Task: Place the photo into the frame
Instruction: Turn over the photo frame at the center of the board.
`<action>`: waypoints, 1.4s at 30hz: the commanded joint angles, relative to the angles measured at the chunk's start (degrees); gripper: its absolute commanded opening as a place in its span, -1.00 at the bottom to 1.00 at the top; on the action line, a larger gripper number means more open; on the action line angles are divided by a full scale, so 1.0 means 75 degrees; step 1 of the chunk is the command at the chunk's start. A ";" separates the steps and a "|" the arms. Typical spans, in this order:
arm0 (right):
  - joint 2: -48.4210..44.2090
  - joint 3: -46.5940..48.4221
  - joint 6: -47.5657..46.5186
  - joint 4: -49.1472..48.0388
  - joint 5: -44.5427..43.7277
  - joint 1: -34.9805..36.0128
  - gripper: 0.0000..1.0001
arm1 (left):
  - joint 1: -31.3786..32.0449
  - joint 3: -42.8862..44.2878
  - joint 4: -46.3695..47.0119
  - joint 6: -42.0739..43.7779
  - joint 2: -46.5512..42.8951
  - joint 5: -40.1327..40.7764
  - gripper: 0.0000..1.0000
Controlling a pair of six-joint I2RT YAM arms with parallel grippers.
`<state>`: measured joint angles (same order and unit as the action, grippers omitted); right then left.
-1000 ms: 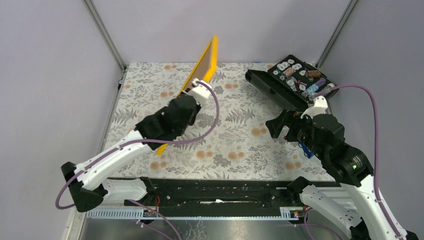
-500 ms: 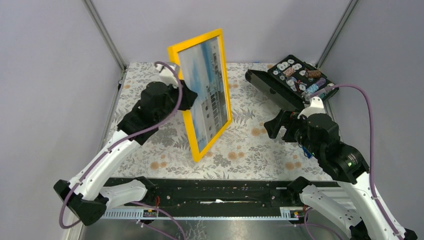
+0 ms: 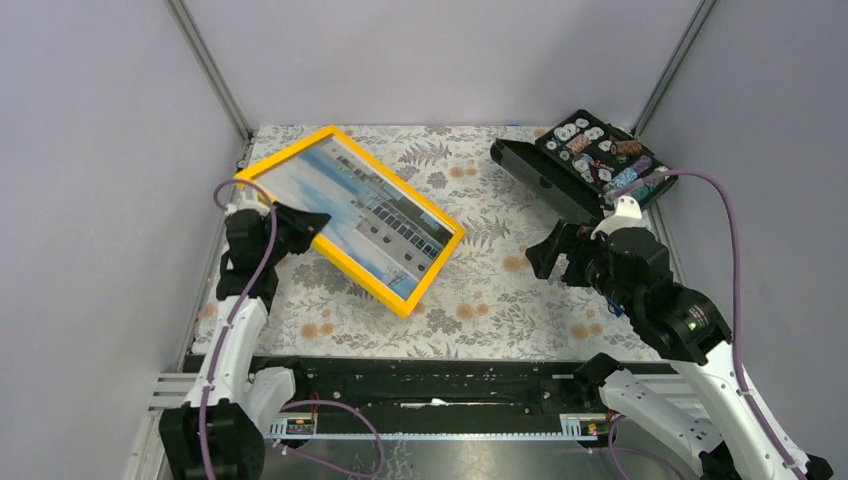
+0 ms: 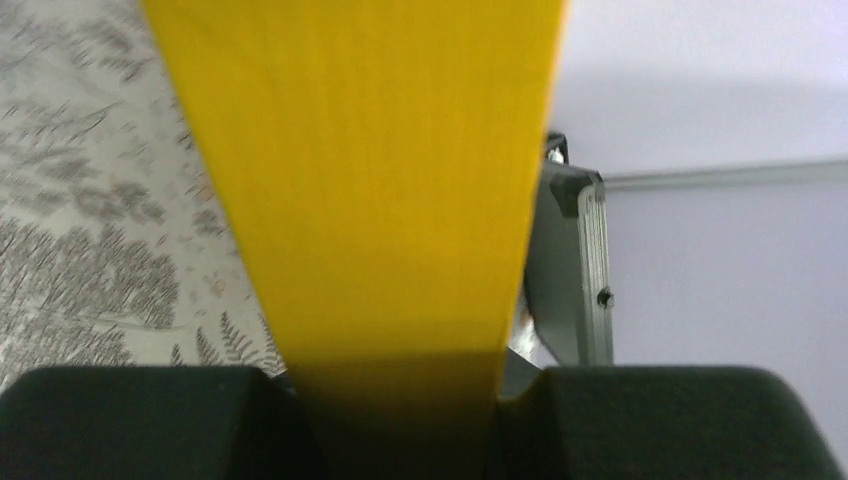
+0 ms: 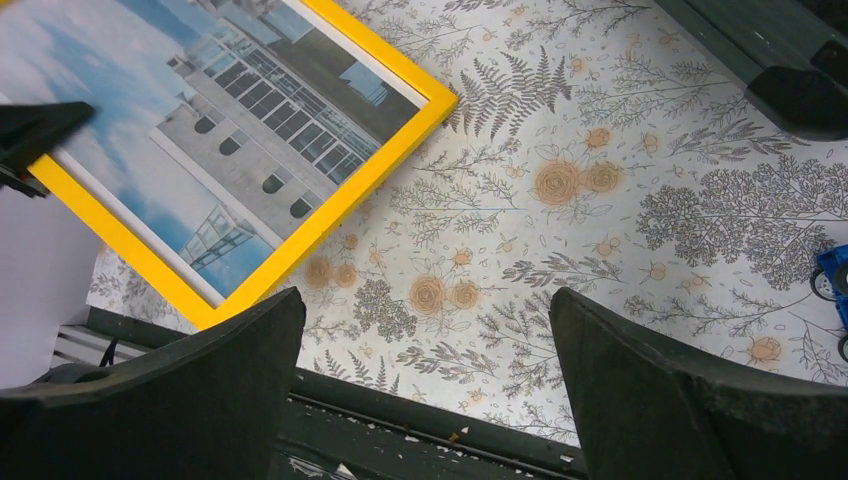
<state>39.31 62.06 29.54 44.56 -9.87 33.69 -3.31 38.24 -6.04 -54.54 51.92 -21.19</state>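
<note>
Floral tablecloth (image 3: 480,290), plain lavender walls (image 3: 450,50)

Robot lab test cell: plain lilac wall panels (image 3: 100,150) w/ alu corner posts (image 3: 210,70) box in a table (image 3: 480,290) w/ floral cloth; 2 arms (image 3: 235,330) bolted to black rail (image 3: 430,375), purple cables (image 3: 733,250) exposed.

Broad yellow frame (image 4: 370,180) edge across the middle, pinched at the bottom between two dark fingers (image 4: 140,420). Left of the frame, fern-printed tablecloth (image 4: 90,200). Right of the frame, grey metal post (image 4: 570,270) against pale wall (image 4: 720,250).
</note>
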 commanded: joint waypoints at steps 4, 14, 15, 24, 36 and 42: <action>0.0068 -0.0134 0.0070 -0.0196 0.0070 -0.0015 0.99 | -0.0775 -0.0828 0.1231 -0.0805 -0.0727 0.0633 -1.00; 0.0365 -0.0907 0.0355 -0.0875 0.0791 -0.0015 1.00 | -0.0771 -0.2377 0.0818 -0.1363 -0.1848 0.1654 -1.00; 0.0506 -0.1004 0.0376 -0.0973 0.1045 -0.0016 0.99 | -0.0775 -0.2475 0.0818 -0.1364 -0.1900 0.1703 -1.00; 0.1761 -0.2589 0.1912 -0.3224 0.2910 0.0002 0.98 | -0.0769 -0.2768 -0.0351 -0.1631 -0.2245 0.2452 -1.00; 0.4681 -0.2517 0.5205 -0.5717 0.1956 0.0965 0.89 | -0.0773 -0.2364 -0.2320 -0.1819 -0.2516 0.3381 -0.93; 0.6067 -0.2110 0.6010 -0.6819 0.1991 0.1355 0.85 | -0.0772 -0.2343 -0.2814 -0.1902 -0.2641 0.3629 -0.87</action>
<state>80.36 42.63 67.85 1.96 7.03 41.60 -8.62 19.29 -20.32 -77.06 32.69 -7.62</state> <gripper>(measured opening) 0.932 0.286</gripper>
